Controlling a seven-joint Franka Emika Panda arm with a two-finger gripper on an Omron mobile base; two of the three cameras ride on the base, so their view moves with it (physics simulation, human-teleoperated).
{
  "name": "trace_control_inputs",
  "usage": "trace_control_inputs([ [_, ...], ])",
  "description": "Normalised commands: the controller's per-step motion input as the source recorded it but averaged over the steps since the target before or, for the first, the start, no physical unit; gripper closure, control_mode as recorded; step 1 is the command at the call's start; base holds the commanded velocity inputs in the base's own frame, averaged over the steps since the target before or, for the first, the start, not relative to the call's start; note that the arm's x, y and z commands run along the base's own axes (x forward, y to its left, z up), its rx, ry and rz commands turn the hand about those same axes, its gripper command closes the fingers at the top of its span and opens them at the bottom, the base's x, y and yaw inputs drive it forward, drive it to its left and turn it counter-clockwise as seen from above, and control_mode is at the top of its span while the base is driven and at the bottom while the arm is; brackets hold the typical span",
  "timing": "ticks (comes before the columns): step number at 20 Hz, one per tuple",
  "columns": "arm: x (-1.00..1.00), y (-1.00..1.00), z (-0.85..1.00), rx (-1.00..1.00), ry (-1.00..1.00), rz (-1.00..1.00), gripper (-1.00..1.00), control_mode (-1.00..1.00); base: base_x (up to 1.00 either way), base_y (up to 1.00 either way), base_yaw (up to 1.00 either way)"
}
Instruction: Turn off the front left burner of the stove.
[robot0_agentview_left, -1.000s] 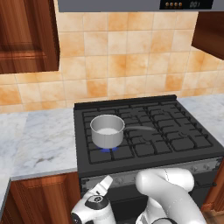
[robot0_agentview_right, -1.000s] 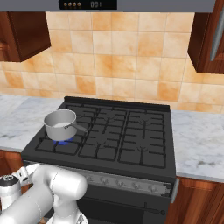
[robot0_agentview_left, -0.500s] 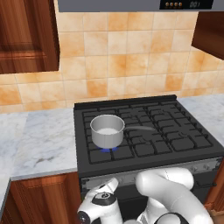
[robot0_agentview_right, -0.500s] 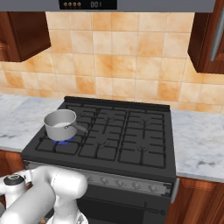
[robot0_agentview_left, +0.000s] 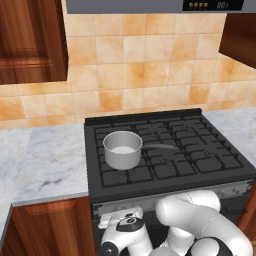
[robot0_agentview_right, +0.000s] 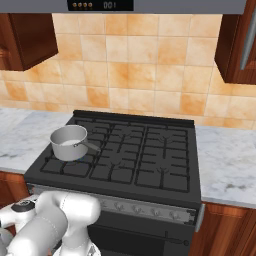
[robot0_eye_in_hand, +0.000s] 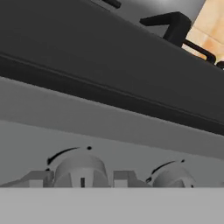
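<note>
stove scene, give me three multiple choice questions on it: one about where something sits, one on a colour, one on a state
1. Where does the silver saucepan with the long handle sit?
A. on the front left burner of the black gas stove
B. on the grey marble counter
C. on the back right burner

2. What colour is the strip that carries the round knobs?
A. red
B. grey
C. wood brown

3. What is the state of the front left burner?
A. lit, with blue flame under the pan
B. off, with no flame under the pan
C. covered by a lid

Answers: 1 A, both base views show the pan on the front left grate of the stove. 2 B, the hand view shows a flat grey knob strip. 3 B, no blue shows beneath the pan in either base view.
</note>
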Motion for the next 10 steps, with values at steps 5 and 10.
trace_control_inputs([
  [5, 0.1, -0.26, 0.36, 0.4, -0.18, -0.13, 1.0, -1.0, 0.0, 0.0, 0.0],
  [10, 0.07, -0.27, 0.42, 0.4, -0.16, -0.14, 1.0, -1.0, 0.0, 0.0, 0.0],
])
